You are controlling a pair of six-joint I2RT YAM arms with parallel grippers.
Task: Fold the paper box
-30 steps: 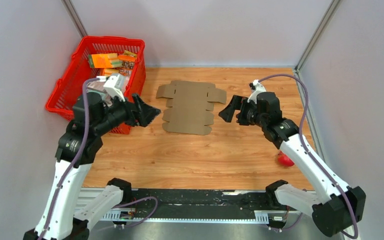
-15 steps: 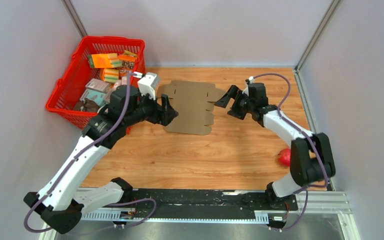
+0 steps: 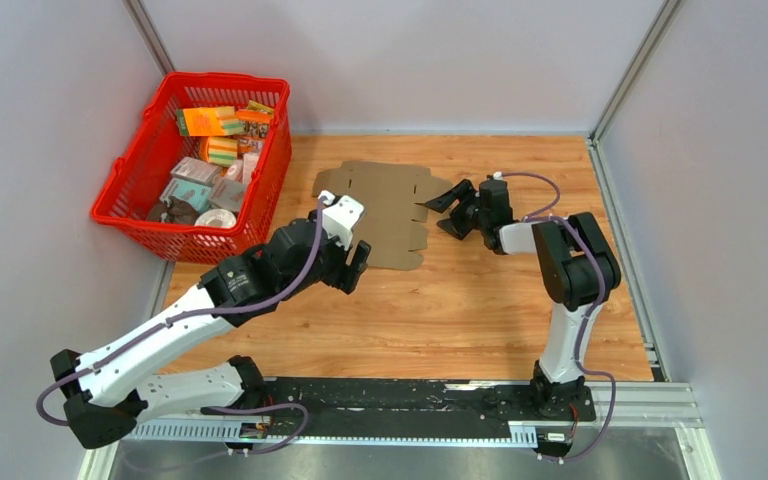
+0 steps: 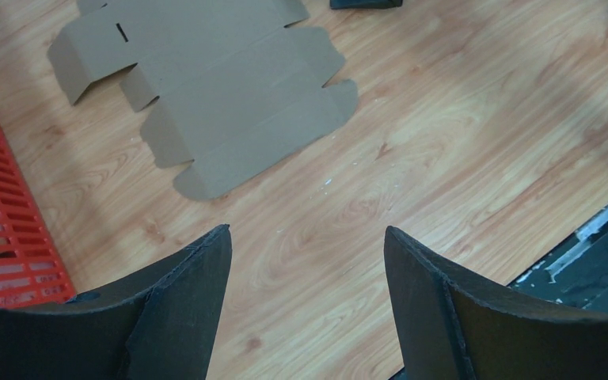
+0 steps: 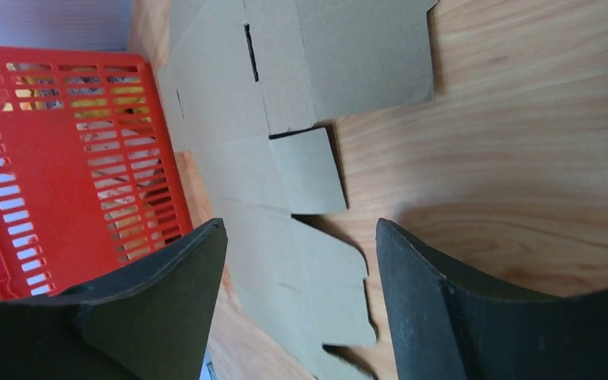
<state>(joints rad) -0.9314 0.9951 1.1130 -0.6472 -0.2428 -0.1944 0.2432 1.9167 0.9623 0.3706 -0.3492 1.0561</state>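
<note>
The paper box (image 3: 380, 215) lies flat and unfolded, mid-far on the bench (image 3: 460, 310); it looks light, thin and bendy at its creases, best pinched at an edge flap; left end effector (image 4: 307, 237) and right end effector (image 5: 301, 229) flank it, both spread, empty.

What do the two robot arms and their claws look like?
The left arm and right arm have white links, black joints and a purplish cable each. The left claw and right claw have black, wedge-shaped fingers.

Wooden table (image 3: 460, 300) carries the flat paper box (image 3: 385, 205) and a red basket (image 3: 190, 240)
</note>
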